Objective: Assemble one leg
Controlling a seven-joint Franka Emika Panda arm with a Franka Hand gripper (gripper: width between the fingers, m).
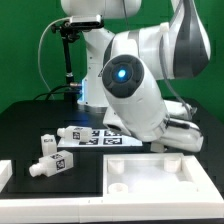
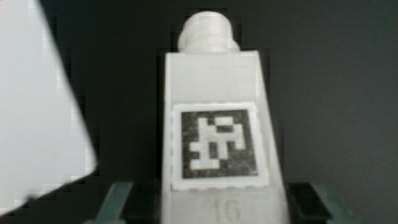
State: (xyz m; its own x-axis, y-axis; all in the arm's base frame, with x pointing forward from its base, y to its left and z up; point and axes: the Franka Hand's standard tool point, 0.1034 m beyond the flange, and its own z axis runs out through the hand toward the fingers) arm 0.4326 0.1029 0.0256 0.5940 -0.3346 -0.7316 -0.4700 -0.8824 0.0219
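Observation:
In the wrist view a white square-section leg [image 2: 214, 120] with a black-and-white tag on its side and a narrower stub end lies lengthwise between my fingers, over the black table. My gripper [image 2: 210, 200] straddles its near end. A dark gap shows between each finger [image 2: 119, 198] and the leg's sides, but the jaws are closed on it. In the exterior view the arm leans low at the right and hides the gripper and this leg. Three more legs lie at that view's left: one at the front, one behind it and one [image 1: 75, 133] farther back.
A large flat white rimmed panel [image 1: 160, 182] lies at the front of the exterior view. The marker board [image 1: 112, 139] lies behind it, beside the arm. A white flat edge [image 2: 36, 100] shows beside the leg in the wrist view. A small white piece [image 1: 4, 170] sits at the far left edge.

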